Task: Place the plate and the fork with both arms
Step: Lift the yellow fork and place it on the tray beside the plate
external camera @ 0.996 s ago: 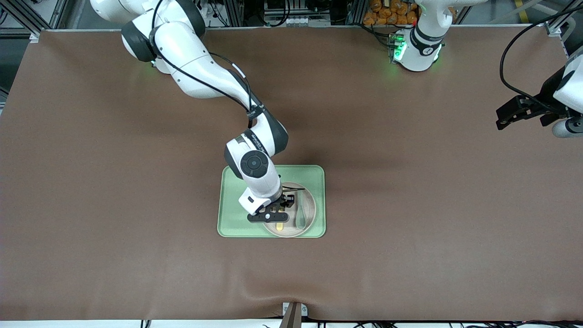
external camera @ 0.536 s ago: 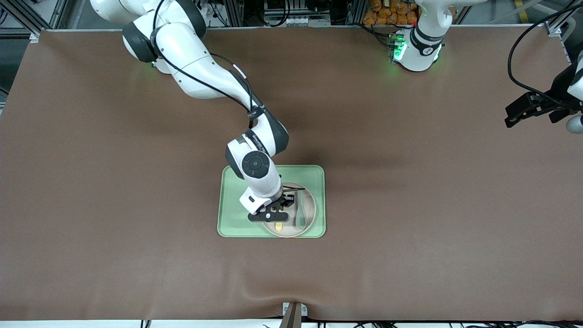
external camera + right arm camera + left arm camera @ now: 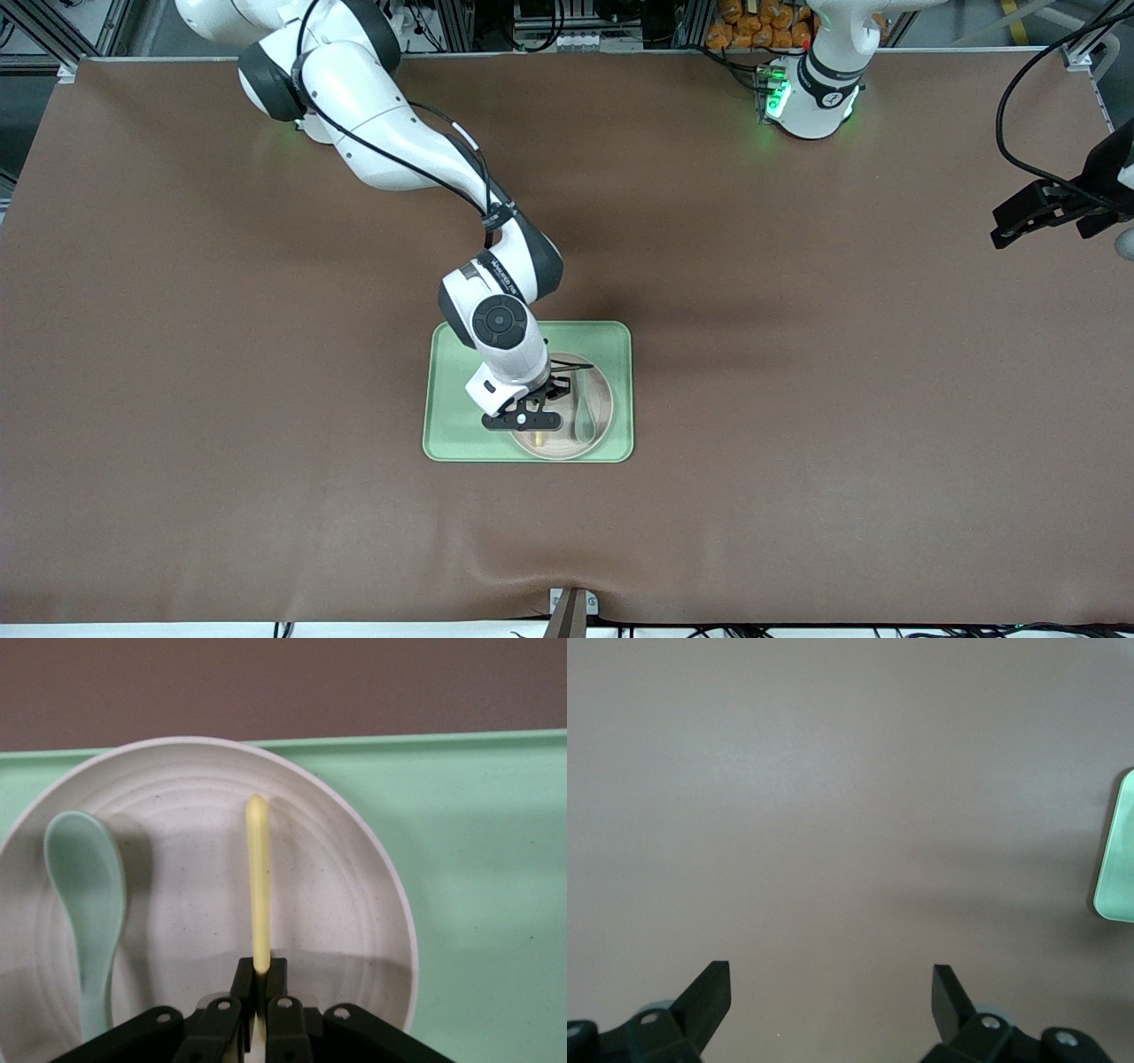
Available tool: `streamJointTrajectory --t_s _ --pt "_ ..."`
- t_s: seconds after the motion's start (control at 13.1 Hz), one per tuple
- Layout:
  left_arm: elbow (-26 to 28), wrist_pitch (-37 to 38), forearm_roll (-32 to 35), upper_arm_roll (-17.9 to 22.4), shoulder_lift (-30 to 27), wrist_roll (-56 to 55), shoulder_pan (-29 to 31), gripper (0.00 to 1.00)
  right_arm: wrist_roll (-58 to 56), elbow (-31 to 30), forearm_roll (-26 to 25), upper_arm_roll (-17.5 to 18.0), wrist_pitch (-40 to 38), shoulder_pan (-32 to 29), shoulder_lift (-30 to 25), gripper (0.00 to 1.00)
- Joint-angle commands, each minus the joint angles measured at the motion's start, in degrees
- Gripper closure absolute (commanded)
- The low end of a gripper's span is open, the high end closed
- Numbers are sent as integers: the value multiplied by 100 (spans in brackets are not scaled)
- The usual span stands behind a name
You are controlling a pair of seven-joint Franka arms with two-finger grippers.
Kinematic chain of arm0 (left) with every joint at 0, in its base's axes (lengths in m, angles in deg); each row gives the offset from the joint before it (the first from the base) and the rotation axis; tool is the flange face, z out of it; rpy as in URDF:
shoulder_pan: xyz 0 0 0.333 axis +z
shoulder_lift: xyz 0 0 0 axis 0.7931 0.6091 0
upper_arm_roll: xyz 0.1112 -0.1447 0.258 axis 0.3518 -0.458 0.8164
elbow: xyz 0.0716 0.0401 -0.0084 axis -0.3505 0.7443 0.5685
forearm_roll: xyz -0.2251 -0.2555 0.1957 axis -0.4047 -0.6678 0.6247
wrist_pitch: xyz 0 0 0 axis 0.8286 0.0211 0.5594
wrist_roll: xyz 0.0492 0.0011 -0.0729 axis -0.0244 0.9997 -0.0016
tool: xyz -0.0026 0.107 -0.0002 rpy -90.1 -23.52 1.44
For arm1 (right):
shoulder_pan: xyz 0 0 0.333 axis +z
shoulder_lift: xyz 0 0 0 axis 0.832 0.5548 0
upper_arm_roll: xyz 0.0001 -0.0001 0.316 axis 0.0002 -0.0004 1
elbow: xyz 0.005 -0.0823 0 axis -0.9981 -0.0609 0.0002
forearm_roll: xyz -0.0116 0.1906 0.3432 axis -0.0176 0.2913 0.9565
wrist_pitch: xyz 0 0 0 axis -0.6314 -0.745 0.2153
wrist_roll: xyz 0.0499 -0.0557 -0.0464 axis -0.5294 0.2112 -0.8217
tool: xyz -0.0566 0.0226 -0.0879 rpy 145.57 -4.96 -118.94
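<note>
1. You have 1 plate (image 3: 595,416), 1 fork (image 3: 258,886) and 1 spoon (image 3: 584,415), all on 1 tray (image 3: 452,416).
2. Your right gripper (image 3: 259,985) reaches down over the plate, jaws pinching the fork.
3. Your left gripper (image 3: 831,992) waits over bare counter (image 3: 797,443), jaws spread.

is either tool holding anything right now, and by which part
The right tool is shut on the fork, gripping partway along its handle over the plate. The left tool is open and holds nothing.

A brown mat (image 3: 797,399) covers the table, metal framing (image 3: 53,27) along its edge.
</note>
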State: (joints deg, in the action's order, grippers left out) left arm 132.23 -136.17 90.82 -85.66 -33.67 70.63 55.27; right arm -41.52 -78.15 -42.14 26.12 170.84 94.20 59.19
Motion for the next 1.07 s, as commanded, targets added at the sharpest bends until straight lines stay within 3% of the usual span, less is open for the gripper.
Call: streamJointTrajectory --t_s 0.0,0.15,0.46,0.61,0.69,1.0 --pt "148 44 -22 5 -230 122 46 0 102 105 245 135 -125 -203 -138 98" --pt "165 44 -22 5 -222 122 46 0 32 96 658 231 -151 -518 -331 98" --pt "174 53 -22 5 -222 122 46 0 -696 -70 616 1268 -414 -1687 -595 97" --pt "174 97 -22 -3 -230 122 46 0 -1144 -587 625 1548 -468 -2188 -788 97" --pt "174 97 -22 -3 -230 122 46 0 -1216 -842 590 1899 -285 -2512 -850 97" --pt "174 114 -22 -3 -239 122 46 0 -1408 -2301 299 2665 919 -3260 -1193 97"
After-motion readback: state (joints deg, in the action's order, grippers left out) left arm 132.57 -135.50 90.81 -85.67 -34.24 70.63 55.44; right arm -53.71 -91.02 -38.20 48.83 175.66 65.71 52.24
